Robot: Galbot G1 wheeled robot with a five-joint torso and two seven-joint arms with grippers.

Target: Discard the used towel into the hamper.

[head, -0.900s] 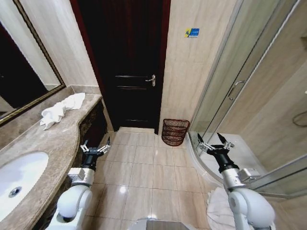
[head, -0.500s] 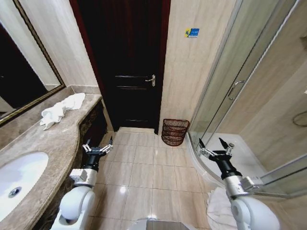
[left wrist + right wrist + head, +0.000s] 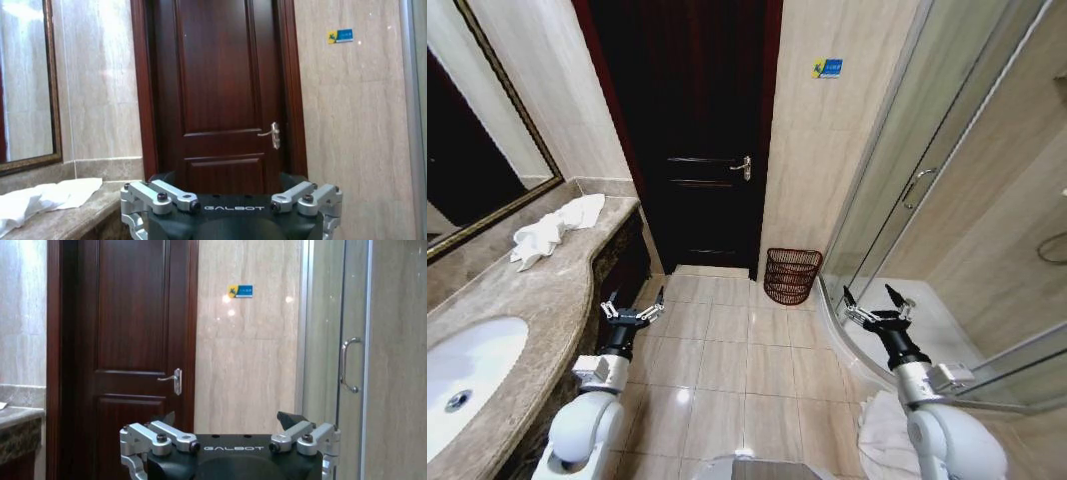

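A crumpled white towel (image 3: 552,232) lies at the far end of the marble counter (image 3: 537,300), on my left; it also appears in the left wrist view (image 3: 47,197). The hamper (image 3: 791,275), a dark reddish-brown wire basket, stands on the floor against the wall between the door and the shower. My left gripper (image 3: 632,305) hovers open and empty beside the counter's front, well short of the towel. My right gripper (image 3: 875,305) is open and empty near the shower's curved base, to the right of the hamper and nearer to me.
A dark wooden door (image 3: 692,130) is straight ahead. A white sink (image 3: 467,375) and a framed mirror (image 3: 477,150) are on the left. The glass shower enclosure (image 3: 927,180) bounds the right. A white cloth (image 3: 882,435) lies on the floor at lower right. Tiled floor (image 3: 727,350) lies open between the arms.
The right arm has shifted a little and the left gripper has crept slightly forward. Both stay open. Towel and hamper have not moved.
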